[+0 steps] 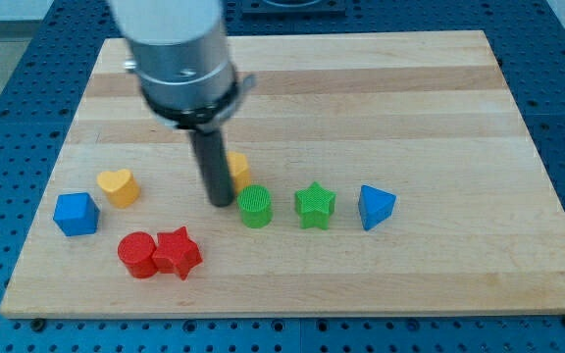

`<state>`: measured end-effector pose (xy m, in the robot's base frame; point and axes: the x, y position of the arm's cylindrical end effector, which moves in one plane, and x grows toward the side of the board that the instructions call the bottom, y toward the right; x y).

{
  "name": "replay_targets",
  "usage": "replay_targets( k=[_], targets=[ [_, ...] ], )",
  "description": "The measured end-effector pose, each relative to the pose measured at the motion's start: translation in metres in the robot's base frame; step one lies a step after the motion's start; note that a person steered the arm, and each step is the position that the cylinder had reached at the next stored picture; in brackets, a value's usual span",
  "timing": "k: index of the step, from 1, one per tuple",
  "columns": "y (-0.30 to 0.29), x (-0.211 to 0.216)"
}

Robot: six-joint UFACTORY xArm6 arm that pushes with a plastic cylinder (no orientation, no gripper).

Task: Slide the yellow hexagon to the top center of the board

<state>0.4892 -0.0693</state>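
Observation:
The yellow hexagon point(237, 169) lies near the board's middle, mostly hidden behind my rod. My tip point(221, 203) rests on the board just left of and below the hexagon, touching or nearly touching it. A green cylinder point(256, 207) sits right of my tip. The arm's grey body point(179, 59) covers the board's upper left part.
A green star point(315, 205) and a blue triangle point(375, 207) lie right of the cylinder. A yellow heart point(118, 185) and a blue cube point(76, 214) lie at the left. A red cylinder point(137, 254) and a red star point(178, 253) lie at the bottom left. The wooden board point(381, 88) sits on a blue perforated table.

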Motion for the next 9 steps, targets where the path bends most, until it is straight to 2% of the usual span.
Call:
replay_targets(
  k=[1, 2, 3, 4, 6, 9],
  targets=[
    [0.046, -0.072],
    [0.055, -0.118],
    [0.066, -0.095],
    [0.022, -0.075],
    [0.008, -0.103],
    [0.006, -0.102]
  ],
)
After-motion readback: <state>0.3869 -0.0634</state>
